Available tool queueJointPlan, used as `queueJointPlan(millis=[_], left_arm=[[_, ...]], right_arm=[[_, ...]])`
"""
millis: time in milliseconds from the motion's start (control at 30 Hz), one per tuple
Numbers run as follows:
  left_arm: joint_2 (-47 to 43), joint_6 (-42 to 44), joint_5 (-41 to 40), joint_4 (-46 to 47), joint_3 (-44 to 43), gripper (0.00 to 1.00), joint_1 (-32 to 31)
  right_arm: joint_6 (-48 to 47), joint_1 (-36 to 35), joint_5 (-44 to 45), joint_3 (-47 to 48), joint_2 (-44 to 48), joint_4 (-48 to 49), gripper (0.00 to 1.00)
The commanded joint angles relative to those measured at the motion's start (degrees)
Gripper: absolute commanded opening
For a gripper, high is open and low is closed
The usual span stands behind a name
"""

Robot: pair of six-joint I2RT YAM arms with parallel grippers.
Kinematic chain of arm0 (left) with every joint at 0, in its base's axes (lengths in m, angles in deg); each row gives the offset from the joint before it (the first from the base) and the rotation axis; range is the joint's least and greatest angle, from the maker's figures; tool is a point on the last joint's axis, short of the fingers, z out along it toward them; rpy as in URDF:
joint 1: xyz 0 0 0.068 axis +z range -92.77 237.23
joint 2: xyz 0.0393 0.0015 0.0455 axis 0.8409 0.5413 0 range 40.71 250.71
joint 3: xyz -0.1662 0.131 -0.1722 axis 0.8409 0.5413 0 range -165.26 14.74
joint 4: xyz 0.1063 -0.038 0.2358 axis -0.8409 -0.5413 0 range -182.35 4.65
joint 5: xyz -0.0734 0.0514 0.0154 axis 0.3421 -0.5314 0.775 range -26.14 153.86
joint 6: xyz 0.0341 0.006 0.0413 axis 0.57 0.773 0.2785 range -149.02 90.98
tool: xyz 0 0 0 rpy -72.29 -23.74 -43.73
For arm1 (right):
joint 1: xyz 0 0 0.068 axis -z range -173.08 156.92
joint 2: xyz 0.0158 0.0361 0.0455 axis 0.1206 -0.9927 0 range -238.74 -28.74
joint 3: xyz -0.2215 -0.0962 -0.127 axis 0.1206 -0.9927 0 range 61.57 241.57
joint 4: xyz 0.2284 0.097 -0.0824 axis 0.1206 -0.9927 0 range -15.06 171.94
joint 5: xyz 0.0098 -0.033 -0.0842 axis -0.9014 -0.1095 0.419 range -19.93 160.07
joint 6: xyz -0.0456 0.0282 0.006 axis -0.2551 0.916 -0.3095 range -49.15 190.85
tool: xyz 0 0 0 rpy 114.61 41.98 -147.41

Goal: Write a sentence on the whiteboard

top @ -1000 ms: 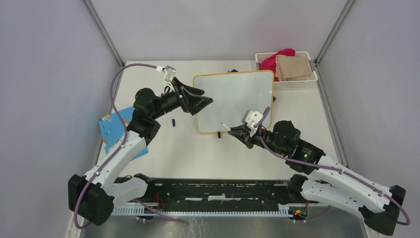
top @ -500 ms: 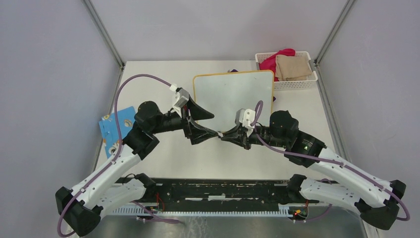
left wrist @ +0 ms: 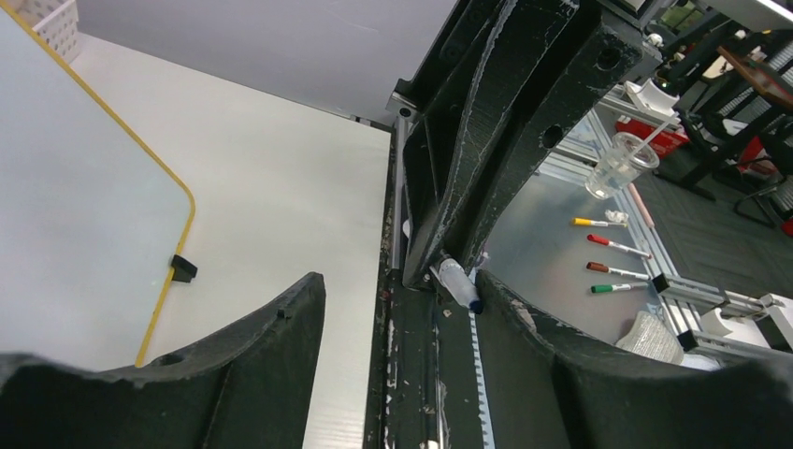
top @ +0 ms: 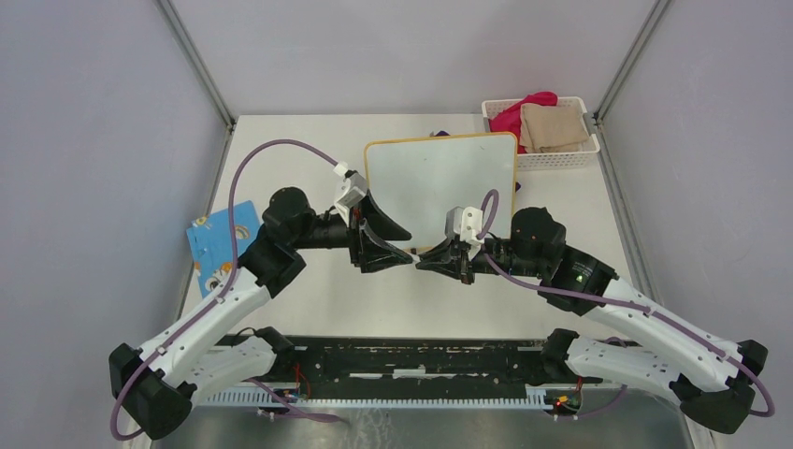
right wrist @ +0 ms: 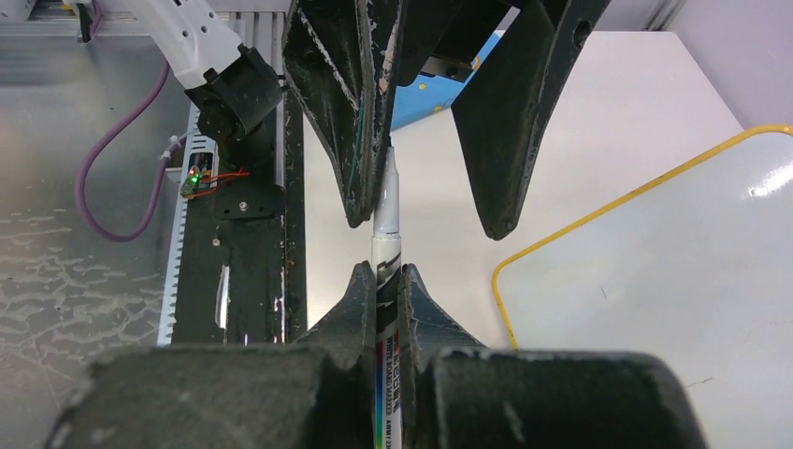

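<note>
**Top view.** Matte white table [top: 309, 299] with pale grey walls on three sides and metal posts at the far corners. A black rail [top: 411, 360] runs along the near edge.
- The whiteboard [top: 441, 180] lies flat at the far middle of the table. It has a thin yellow-orange frame, rounded corners and a plain white face.
- A white lattice basket [top: 552, 159] sits just off the board's far right corner, with pink and tan cloth inside.
- A blue patterned card [top: 210, 245] lies at the left edge.
- The arms meet just in front of the board's near edge. The left pincer [top: 410, 250] has its jaws apart. The right pincer [top: 420, 264] is tip to tip with it, and a sliver of white marker [top: 414, 251] shows between them.

**Left wrist view.** The left pincer's own fingers [left wrist: 252, 337] are black, rough and curved, and they stand apart.
- The right pincer reaches in between them. It is scuffed black with white wear, and the marker's dark blue end pokes out of it.
- The board lies to the left, with a small black foot [left wrist: 183, 269] at its frame.
- Past the table edge, loose coloured pens [left wrist: 612, 248] and a clear plastic cup [left wrist: 617, 164] rest on a metal surface.

**Right wrist view.** The right pincer's fingers [right wrist: 360, 299] are clamped together on the marker's barrel, around its printed label.
- The marker's slim end sits between the left pincer's two fingers.
- One finger is right beside the marker; I cannot tell whether they touch. The other stands clear.
- A glossy corner of the board shows at right.
</note>
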Motion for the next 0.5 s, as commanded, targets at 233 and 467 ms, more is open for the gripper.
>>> queueJointPlan(millis=[233,467], left_arm=[[0.8,-1.5,4.5,1.7,-3.8,0.56,-0.9],[1.6,-1.4,5.1,1.6,-3.9,0.46,-1.4]], right_arm=[[0.9,0.1,-1.5,0.8,0.8,4.2,0.00],[1.4,0.1,-1.4,0.4,1.1,4.8,0.00]])
